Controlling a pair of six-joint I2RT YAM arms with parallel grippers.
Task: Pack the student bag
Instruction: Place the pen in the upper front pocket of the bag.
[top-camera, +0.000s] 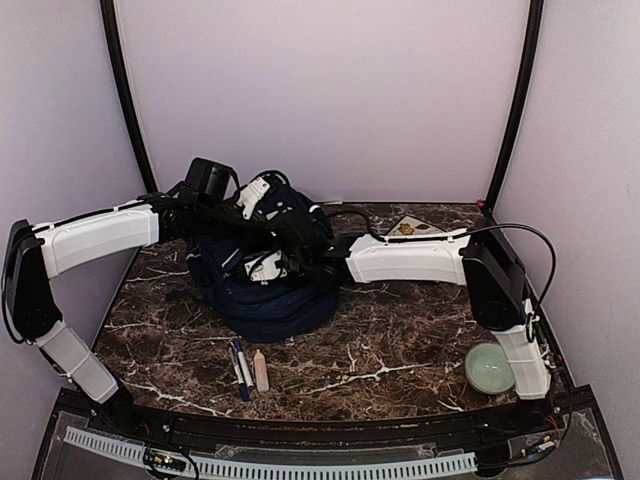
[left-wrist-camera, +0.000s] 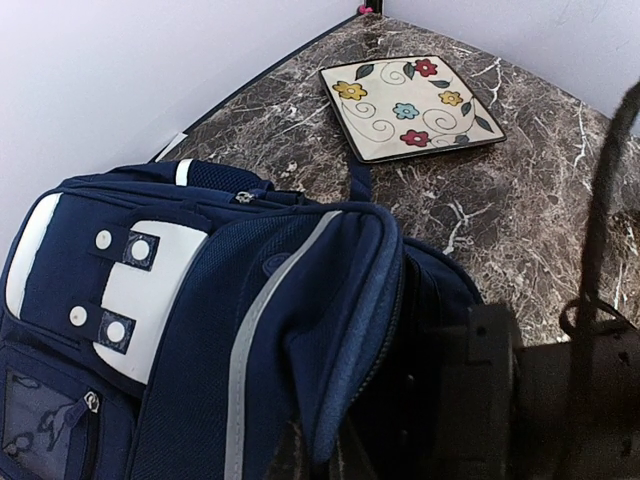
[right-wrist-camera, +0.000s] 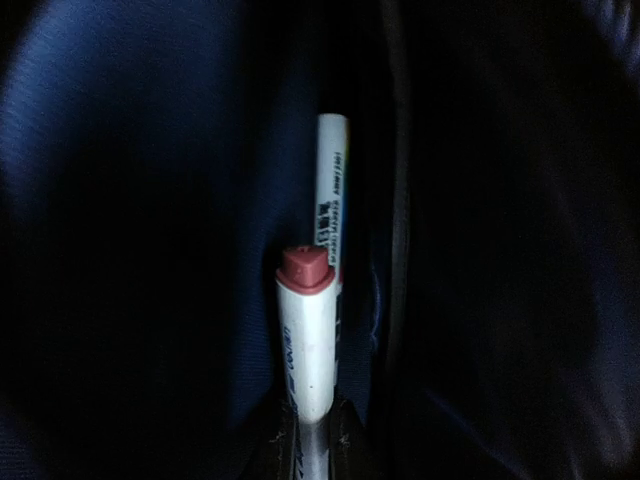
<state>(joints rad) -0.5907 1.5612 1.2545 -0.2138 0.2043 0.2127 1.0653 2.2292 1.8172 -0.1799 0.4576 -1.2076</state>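
Inside the student bag (left-wrist-camera: 300, 300), right claw (right-wrist-camera: 312, 445) pinches a marker (right-wrist-camera: 305, 340); at twelve o'clock, I think left claw (left-wrist-camera: 315, 455) pinches its rim.

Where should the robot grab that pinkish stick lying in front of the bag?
Probably mid-length, from straight above, squeezing across its narrow width: the pinkish stick lies flat on the table, with two pens close beside it.

The student bag's (right-wrist-camera: 120, 200) fabric crowds the right tool (right-wrist-camera: 315, 445) on both sides; a red-capped marker (right-wrist-camera: 308, 340) and, probably behind it, a white pen (right-wrist-camera: 332, 180) block ahead. Bare surface (top-camera: 400, 340) lies open beside the bowl (top-camera: 490, 368).
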